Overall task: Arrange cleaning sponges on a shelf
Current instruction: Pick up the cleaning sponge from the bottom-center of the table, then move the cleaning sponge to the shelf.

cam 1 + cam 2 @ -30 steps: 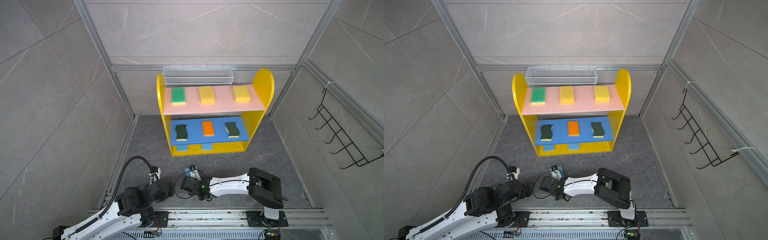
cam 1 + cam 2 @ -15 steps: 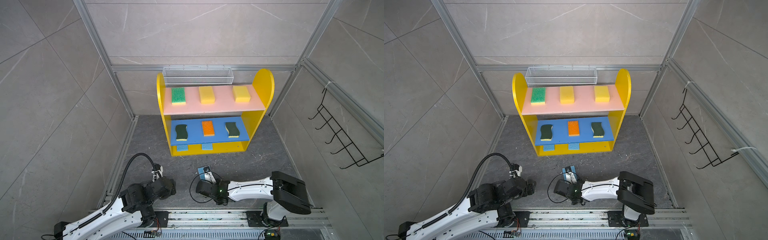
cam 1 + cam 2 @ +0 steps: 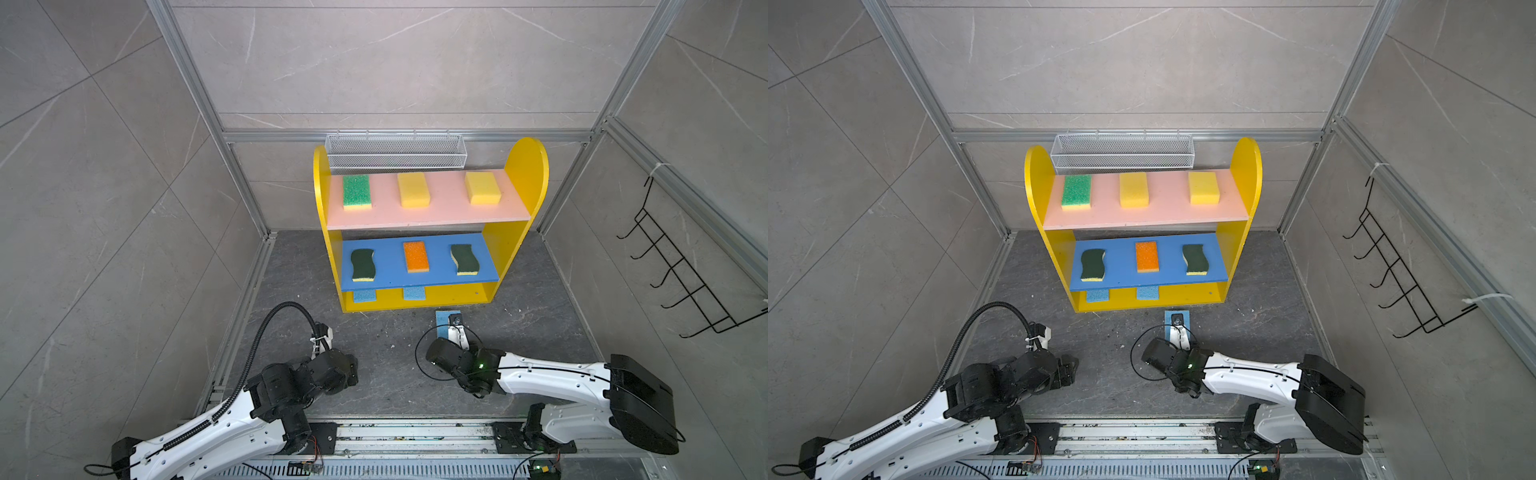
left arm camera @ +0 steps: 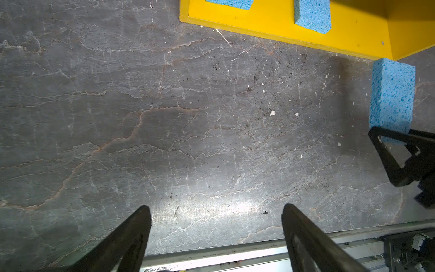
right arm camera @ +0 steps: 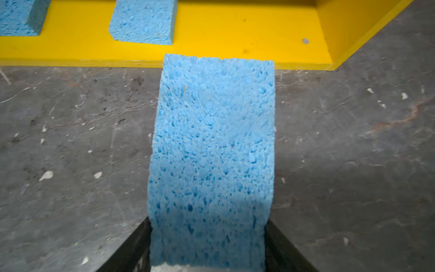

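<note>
My right gripper [image 5: 208,226] is shut on a thin light-blue sponge [image 5: 213,141], gripping its near end by the two long sides. The sponge's [image 3: 442,322] far end reaches the front edge of the shelf's [image 3: 528,174] yellow base, right of centre. Two more light-blue sponges [image 3: 365,296] [image 3: 414,293] lie on the base. The blue board carries two dark-green sponges [image 3: 363,264] [image 3: 465,259] and an orange one [image 3: 416,256]. A green one [image 3: 356,191] and two yellow ones [image 3: 413,190] [image 3: 482,188] sit on the pink board. My left gripper [image 4: 215,209] is open over bare floor.
A white wire mesh basket [image 3: 395,151] hangs behind the shelf top. A black hook rack [image 3: 681,274] is on the right wall. Grey walls close in both sides, and a metal rail [image 3: 415,432] runs along the front edge.
My right arm has swung to the right and toward the shelf, carrying the light-blue sponge up to the base's front edge. The left arm has shifted slightly to the right.
</note>
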Tool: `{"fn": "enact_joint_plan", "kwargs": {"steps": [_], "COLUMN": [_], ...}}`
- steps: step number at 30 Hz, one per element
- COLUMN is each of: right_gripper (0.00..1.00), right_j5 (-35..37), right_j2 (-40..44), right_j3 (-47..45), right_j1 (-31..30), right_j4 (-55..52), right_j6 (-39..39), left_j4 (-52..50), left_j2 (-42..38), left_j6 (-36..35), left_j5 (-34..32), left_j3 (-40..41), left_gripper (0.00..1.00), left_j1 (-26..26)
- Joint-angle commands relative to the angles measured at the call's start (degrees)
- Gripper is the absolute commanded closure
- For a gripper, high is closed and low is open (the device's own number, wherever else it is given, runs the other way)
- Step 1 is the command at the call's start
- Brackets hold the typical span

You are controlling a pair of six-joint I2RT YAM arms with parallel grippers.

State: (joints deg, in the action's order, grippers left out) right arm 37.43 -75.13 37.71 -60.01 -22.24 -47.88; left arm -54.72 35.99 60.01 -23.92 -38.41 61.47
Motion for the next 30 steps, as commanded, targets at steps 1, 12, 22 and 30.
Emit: {"fn": "enact_joint_plan", "kwargs": {"steps": [1, 12, 22, 30], "right_gripper": [0.31, 0.31, 0.33, 0.33], "right_j5": [-1.03, -6.71, -9.22, -11.21], "right_j2": [1.37, -3.37, -7.46, -8.0], "right_j3": [-1.2, 2.0, 3.78, 3.3], "right_j1": [3.8, 14.35, 20.39, 24.55], "right_j4": [2.35, 7.06, 11.81, 16.57], "right_j6": [4.53, 10.48, 14.32, 16.99], "left_j4": [1.17, 2.91, 2.6, 4.24], "left_j2": [-1.41, -2.1, -3.92, -1.71], "left_j6": [-1.21, -2.31, -1.25, -2.31], "left_j5": [-1.43, -0.42, -0.47, -0.6], "left_j3": [-0.37, 1.27, 2.64, 1.91], "left_gripper": [0.11, 0.11, 0.12, 0.13], "left_j1": [-0.19, -0.2, -0.14, -0.17]}}
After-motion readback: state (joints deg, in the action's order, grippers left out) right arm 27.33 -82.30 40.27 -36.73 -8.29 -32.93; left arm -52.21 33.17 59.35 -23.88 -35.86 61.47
